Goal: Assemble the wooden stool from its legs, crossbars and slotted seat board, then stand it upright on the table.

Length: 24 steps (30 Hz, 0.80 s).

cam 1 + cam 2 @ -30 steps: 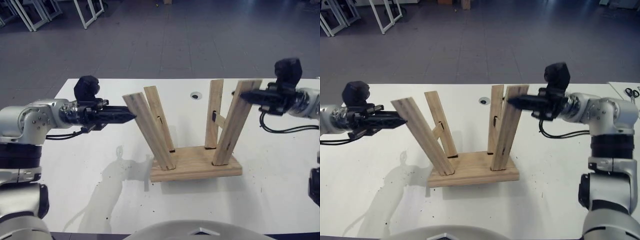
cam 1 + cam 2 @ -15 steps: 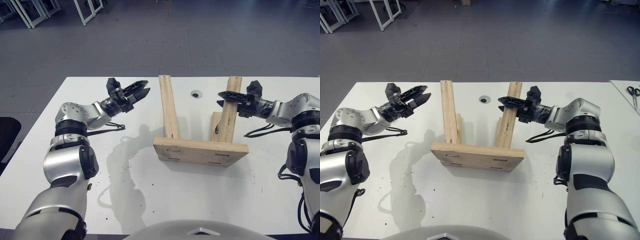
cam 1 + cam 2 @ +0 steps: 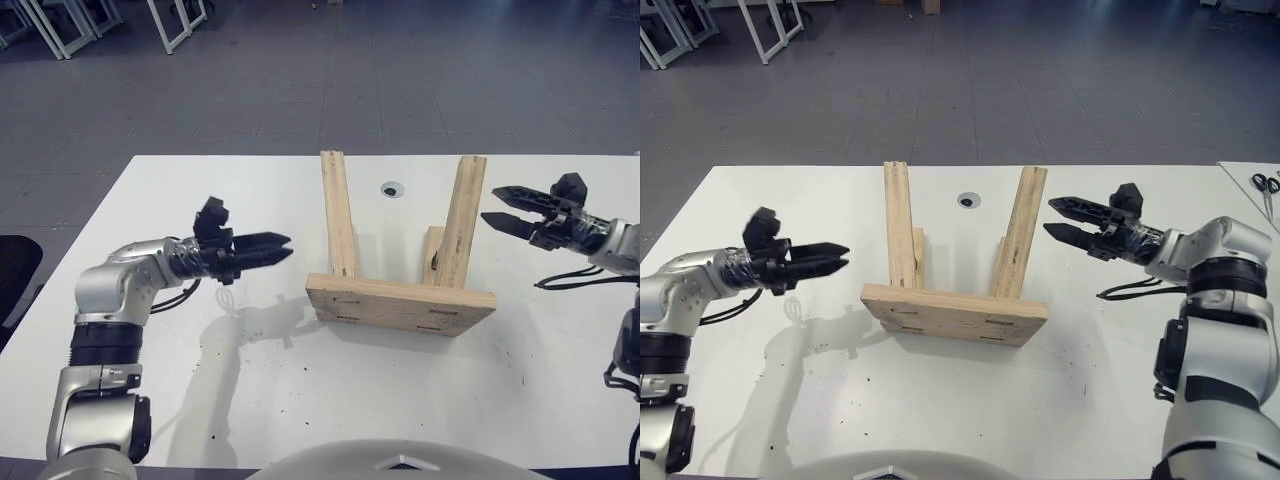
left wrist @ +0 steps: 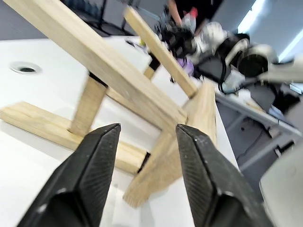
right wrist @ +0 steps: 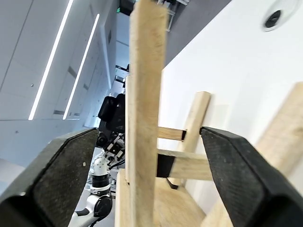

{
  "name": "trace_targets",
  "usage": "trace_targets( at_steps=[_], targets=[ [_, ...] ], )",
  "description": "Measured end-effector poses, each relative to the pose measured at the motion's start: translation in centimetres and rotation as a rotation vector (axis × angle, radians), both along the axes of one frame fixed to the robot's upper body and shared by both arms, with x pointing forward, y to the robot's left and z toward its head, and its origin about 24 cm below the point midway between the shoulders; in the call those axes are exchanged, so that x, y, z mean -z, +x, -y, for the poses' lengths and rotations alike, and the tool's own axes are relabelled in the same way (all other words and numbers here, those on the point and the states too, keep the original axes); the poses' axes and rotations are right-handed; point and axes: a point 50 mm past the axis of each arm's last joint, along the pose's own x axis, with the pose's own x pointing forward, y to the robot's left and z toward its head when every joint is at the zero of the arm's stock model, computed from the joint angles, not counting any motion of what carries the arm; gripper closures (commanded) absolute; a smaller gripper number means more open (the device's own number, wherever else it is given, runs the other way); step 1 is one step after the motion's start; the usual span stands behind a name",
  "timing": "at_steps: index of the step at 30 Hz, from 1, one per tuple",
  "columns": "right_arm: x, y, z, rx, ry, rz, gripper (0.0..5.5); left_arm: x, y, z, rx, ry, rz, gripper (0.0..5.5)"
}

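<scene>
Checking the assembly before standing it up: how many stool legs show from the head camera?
4: two upper legs and two lower legs partly showing behind them, all running back from the seat board.

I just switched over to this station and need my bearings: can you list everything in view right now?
Stool: one, pale wood, assembled, lying on its side mid-table, seat board toward the robot, legs pointing away.
Table: one, white, under the stool.
Cable hole: one, dark with a grey ring, in the table beyond the stool.
Scissors: one pair, dark, on the neighbouring white surface at far right.
Frames: several, white, on the grey floor at far left.
Left end effector: one, black, open, left of the stool, pointing at it, apart from it.
Right end effector: one, black, open, just right of the stool's right leg, not touching.
</scene>
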Motion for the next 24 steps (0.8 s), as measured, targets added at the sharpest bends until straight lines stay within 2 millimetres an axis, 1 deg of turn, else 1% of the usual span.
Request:
trace_targets(
  at_steps=[1,2,3,4,5,8,11,12,15,17,21,24],
  targets=[
    [0.1,-0.5,0.6,0.008,-0.037,0.001,1.53,0.6,-0.4,0.1,0.036,0.052,0.018,2.69],
    [0.0,-0.8,1.0,0.005,-0.087,0.025,1.53,0.8,-0.7,0.2,0.066,0.087,0.040,2.63],
    [0.1,-1.4,1.7,-0.004,-0.180,0.068,1.53,1.0,-1.0,0.1,0.099,0.140,0.062,2.41],
    [0.4,-2.0,2.1,-0.016,-0.251,0.097,1.53,1.2,-1.4,-0.2,0.118,0.178,0.073,2.31],
    [0.7,-2.6,2.5,-0.037,-0.333,0.136,1.38,1.4,-1.6,-0.4,0.132,0.208,0.087,2.17],
    [1.2,-3.9,2.0,-0.157,-0.563,0.306,0.85,1.8,-2.0,-0.6,0.159,0.254,0.117,1.70],
    [2.1,-5.4,1.2,-0.344,-0.751,0.391,0.31,2.0,-2.0,0.1,0.172,0.257,0.151,1.24],
    [2.5,-5.9,1.0,-0.404,-0.784,0.398,0.27,2.2,-1.9,0.5,0.172,0.249,0.155,1.08],
    [3.3,-7.0,0.3,-0.558,-0.859,0.447,0.27,2.9,-1.7,1.3,0.166,0.268,0.183,1.08],
    [3.0,-7.3,-0.2,-0.615,-0.872,0.489,0.27,3.7,-1.5,1.7,0.150,0.284,0.187,1.08],
    [2.3,-7.5,-2.1,-0.696,-0.841,0.597,0.27,4.5,-0.6,2.8,0.141,0.294,0.205,1.08],
    [2.4,-7.8,-4.3,-0.743,-0.760,0.654,0.27,4.8,0.0,3.6,0.153,0.283,0.203,1.53]
  ],
)
